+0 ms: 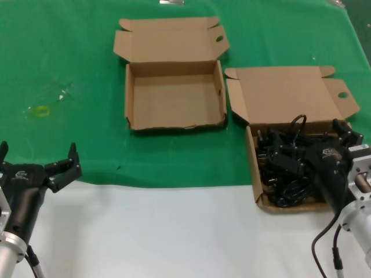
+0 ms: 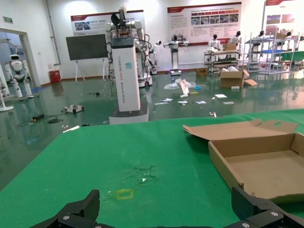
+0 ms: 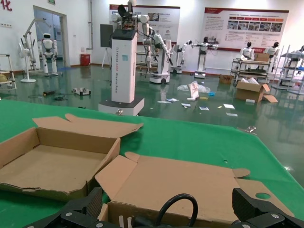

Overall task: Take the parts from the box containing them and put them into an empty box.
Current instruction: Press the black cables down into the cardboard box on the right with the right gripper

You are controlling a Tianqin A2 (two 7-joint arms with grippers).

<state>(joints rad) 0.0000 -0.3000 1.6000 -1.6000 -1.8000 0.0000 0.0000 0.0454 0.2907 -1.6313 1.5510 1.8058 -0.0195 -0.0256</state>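
Note:
The box holding the parts (image 1: 253,159) lies at the right, lid open toward the far side; it also shows in the right wrist view (image 3: 190,190). Black coiled power cords (image 1: 284,185) fill it, and one cord loop (image 3: 183,204) rises between the fingers. My right gripper (image 1: 313,147) is open, hovering over the cords, gripping nothing. The empty box (image 1: 174,95) lies open at centre back; it also shows in the left wrist view (image 2: 266,166) and right wrist view (image 3: 47,166). My left gripper (image 1: 39,159) is open and empty at the near left.
Green cloth (image 1: 58,69) covers the far part of the table; the near part is a white surface (image 1: 162,231). A small yellow mark (image 1: 42,111) lies on the cloth at left. The right arm's cable (image 1: 324,243) hangs near the front right.

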